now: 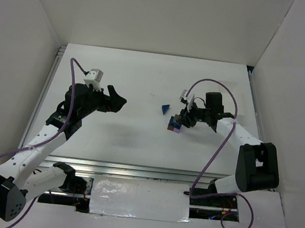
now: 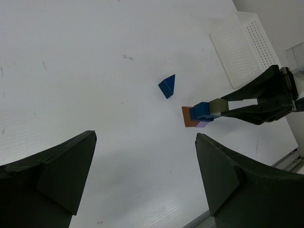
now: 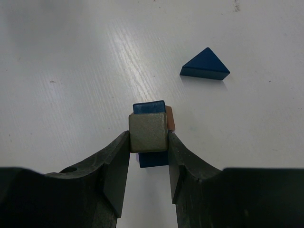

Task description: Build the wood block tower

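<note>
My right gripper point(image 3: 148, 142) is shut on a grey block point(image 3: 148, 132) and holds it over the wood block tower point(image 1: 174, 125). The tower has a blue block point(image 3: 148, 107) on top, a brown-orange block point(image 2: 187, 118) and a lavender one point(image 2: 203, 125) below. I cannot tell whether the grey block rests on the blue one or hangs just above it. A loose blue triangular block point(image 3: 205, 64) lies on the table a little beyond the tower point(image 2: 197, 116). My left gripper point(image 2: 145, 175) stands open and empty, well to the tower's left point(image 1: 118, 101).
A white perforated tray point(image 2: 247, 47) lies behind the right arm. White walls enclose the table on three sides. A metal rail point(image 1: 134, 170) runs along the near edge by the arm bases.
</note>
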You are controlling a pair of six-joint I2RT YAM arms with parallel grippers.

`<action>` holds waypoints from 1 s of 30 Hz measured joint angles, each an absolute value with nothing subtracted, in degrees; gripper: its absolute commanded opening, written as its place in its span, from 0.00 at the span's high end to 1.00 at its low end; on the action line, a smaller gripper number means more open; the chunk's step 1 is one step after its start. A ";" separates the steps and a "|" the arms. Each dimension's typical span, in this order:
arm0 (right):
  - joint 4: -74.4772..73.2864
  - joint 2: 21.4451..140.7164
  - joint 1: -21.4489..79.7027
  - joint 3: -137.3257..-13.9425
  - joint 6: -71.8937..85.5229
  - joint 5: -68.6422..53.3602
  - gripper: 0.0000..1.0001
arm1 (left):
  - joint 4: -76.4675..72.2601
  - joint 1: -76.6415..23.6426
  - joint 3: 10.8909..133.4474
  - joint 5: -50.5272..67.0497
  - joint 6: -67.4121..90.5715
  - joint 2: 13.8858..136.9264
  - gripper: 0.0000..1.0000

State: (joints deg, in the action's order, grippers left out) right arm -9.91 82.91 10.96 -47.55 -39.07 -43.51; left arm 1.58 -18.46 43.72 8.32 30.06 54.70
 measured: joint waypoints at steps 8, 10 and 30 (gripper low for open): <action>-9.82 82.98 10.96 -47.55 -39.05 -43.62 0.67 | 1.48 -18.46 43.72 8.91 30.00 55.24 0.01; -9.82 83.00 10.87 -47.55 -39.03 -43.72 0.66 | 1.45 -18.52 43.72 8.99 29.95 55.33 0.01; -9.85 83.13 10.55 -47.55 -38.39 -43.35 0.45 | 1.32 -19.44 43.72 9.30 29.21 55.68 0.01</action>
